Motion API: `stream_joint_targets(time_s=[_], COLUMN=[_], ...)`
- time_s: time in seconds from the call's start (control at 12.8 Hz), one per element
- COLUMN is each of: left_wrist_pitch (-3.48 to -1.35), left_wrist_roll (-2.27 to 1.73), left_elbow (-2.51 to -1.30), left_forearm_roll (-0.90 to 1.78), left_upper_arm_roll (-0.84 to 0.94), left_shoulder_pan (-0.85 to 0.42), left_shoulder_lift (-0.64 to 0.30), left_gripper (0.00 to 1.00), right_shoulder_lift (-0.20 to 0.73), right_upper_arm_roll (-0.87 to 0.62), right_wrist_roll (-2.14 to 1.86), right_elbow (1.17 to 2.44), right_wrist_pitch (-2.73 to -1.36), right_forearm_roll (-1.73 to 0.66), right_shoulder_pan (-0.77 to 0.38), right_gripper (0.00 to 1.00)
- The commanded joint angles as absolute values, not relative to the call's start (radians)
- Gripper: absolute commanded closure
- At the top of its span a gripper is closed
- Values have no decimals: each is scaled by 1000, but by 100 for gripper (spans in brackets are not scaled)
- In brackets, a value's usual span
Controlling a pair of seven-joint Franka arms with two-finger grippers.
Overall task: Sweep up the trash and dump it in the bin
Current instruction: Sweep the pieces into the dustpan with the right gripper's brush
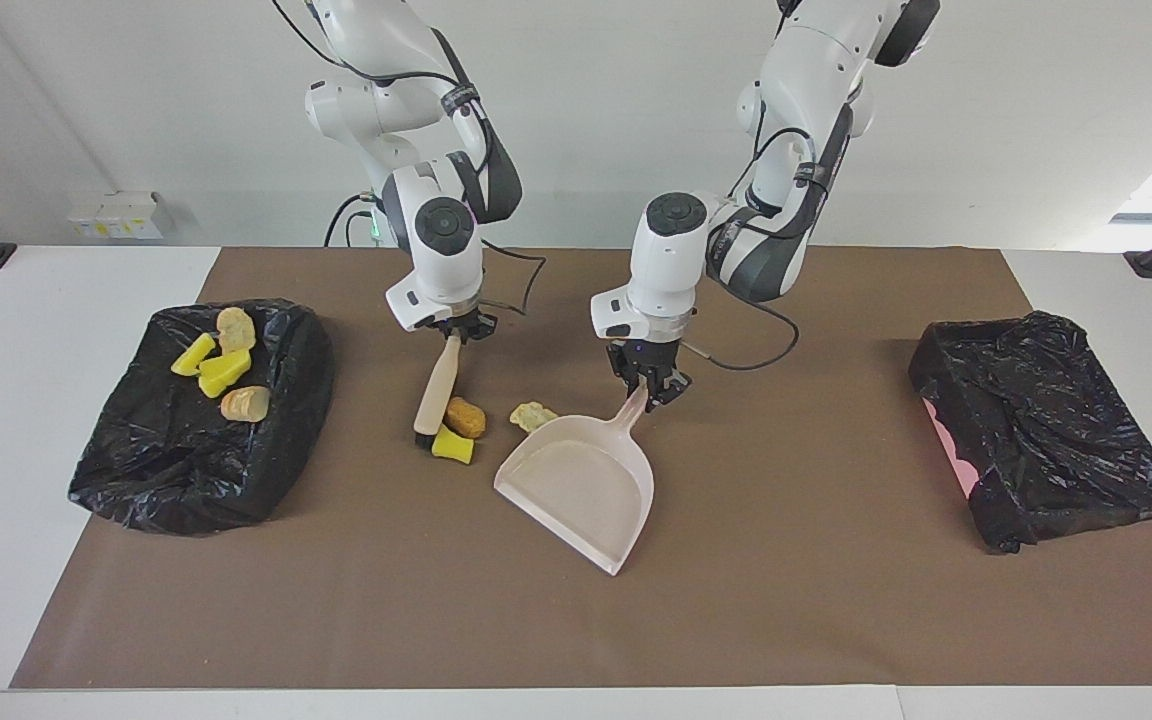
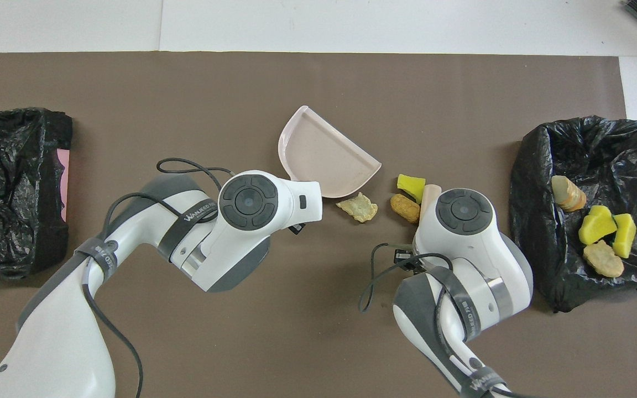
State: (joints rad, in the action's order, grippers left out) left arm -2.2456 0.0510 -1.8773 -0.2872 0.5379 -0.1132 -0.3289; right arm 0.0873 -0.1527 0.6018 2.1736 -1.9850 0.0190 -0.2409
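Brush (image 2: 428, 194) mostly under right tool (image 1: 464, 325)

Overhead: both claws hidden under their own wrist housings; brush (image 2: 428, 194) mostly covered by right arm; dustpan (image 2: 324, 152) handle hidden under left arm.

Left arm: it descends from its base with the elbow bent, wrist turned down, over the middle of the brown mat (image 1: 836, 600). The left gripper (image 1: 648, 385) points downward, its fingers clamped on a handle just above the mat.

Right arm: it reaches in from its base toward the middle of the mat, forearm steeply inclined, wrist vertical. The right gripper (image 1: 456, 330) points down over the mat, toward the right arm's end from the left gripper, fingers closed on a second handle. The two grippers are near each other, not touching.
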Motion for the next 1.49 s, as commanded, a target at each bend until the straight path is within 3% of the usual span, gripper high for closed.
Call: stream_joint_targets(time_s=[0.0, 0.39, 0.86, 1.41], left_wrist_pitch=[-2143, -2112, -2082, -2098], left_wrist_roll=[301, 687, 874, 896], left_elbow=[-1864, -1870, -1882, -2038], left_forearm_roll=[-295, -293, -293, -293], left_upper_arm_roll=[535, 522, 519, 518], left_shoulder_pan=[-71, -35, -34, -25], left_shoulder_lift=[-264, -242, -239, -143], left_gripper=[100, 100, 100, 100], right_shoulder_lift=[126, 95, 92, 95], right_upper_arm_roll=[-156, -147, -150, -156], right_wrist_roll=[516, 336, 203, 221], right_elbow=[2074, 2022, 2075, 2150], right_wrist_pitch=[-1913, -1809, -1926, -1989], right_forearm_roll=[-8, 75, 124, 91], right_shoulder_pan=[-215, -115, 6, -35], right_gripper=[100, 100, 100, 100])
